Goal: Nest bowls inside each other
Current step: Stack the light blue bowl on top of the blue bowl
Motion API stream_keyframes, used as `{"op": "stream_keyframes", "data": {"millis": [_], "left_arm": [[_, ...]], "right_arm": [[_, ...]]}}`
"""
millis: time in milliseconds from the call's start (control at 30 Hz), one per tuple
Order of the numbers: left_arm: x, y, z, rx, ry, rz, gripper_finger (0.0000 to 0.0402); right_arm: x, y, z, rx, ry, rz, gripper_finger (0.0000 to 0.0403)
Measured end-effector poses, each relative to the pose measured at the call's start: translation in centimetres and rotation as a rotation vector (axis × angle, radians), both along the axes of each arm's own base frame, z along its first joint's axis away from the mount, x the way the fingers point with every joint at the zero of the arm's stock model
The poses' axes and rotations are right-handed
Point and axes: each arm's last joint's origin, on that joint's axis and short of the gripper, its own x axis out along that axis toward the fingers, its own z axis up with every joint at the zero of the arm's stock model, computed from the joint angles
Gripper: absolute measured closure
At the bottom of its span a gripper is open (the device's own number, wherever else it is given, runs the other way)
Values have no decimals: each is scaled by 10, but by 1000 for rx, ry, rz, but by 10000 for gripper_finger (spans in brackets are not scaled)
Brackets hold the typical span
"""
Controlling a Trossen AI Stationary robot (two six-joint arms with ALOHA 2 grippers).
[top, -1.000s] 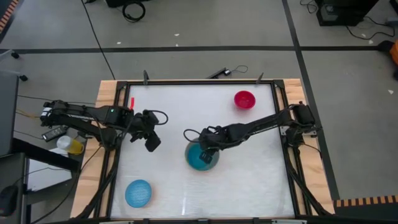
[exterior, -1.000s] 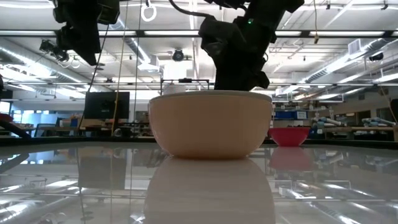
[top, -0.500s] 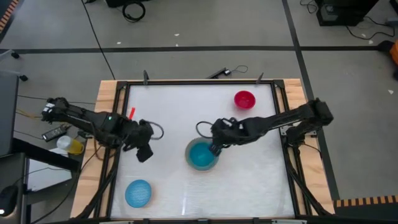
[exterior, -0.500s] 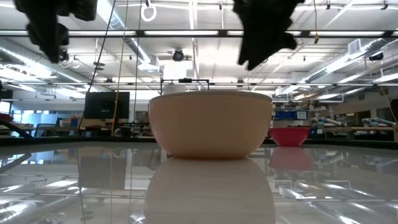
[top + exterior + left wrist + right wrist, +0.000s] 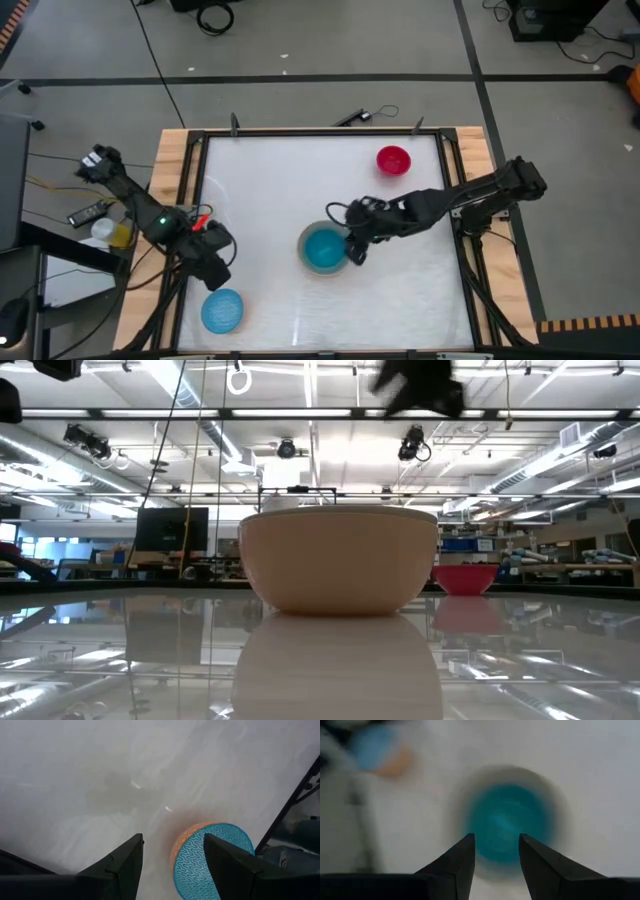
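A teal bowl (image 5: 324, 248) sits inside the cream-beige bowl (image 5: 340, 560) at the table's middle; in the right wrist view the teal bowl (image 5: 507, 820) shows blurred. My right gripper (image 5: 355, 247) hangs open above this stack's right side, its fingers empty (image 5: 496, 840). The light blue bowl (image 5: 215, 860) sits inside a peach-orange bowl (image 5: 176, 851) near the front left corner (image 5: 222, 310). My left gripper (image 5: 212, 268) hovers open just beyond that pair, holding nothing (image 5: 172, 840). A small red bowl (image 5: 393, 160) stands alone at the far right.
A black frame (image 5: 190, 200) runs around the white table top. Bare table lies between the two stacks and along the near edge. Cables and small items lie off the table at the left (image 5: 100, 225).
My right gripper has risen off the teal bowl and drawn back toward the table's right edge; the teal bowl stays in the cream bowl. My left gripper has swung from the table's left middle toward the near edge, ending close to the light blue bowl.
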Motion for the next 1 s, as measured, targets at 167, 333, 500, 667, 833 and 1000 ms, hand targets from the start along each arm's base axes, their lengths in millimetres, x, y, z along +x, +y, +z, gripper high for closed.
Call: {"op": "stream_keyframes", "data": {"millis": [167,333,500,667,833,1000], "left_arm": [[0,-1,0,-15,-6,37,189],[5,-6,3,-68,-55,52,189],[5,-6,3,-72,-62,49,189],[6,-6,3,-49,-87,37,189],[10,-8,2,-1,-130,7,189],[11,-9,1,9,-126,3,189]], "right_arm": [[35,0,-18,72,-113,54,245],[39,2,-23,68,-108,15,245],[37,4,-20,62,-124,9,245],[39,5,-23,67,-119,21,245],[43,5,-18,22,-191,27,245],[60,4,-22,-110,-294,165,245]]}}
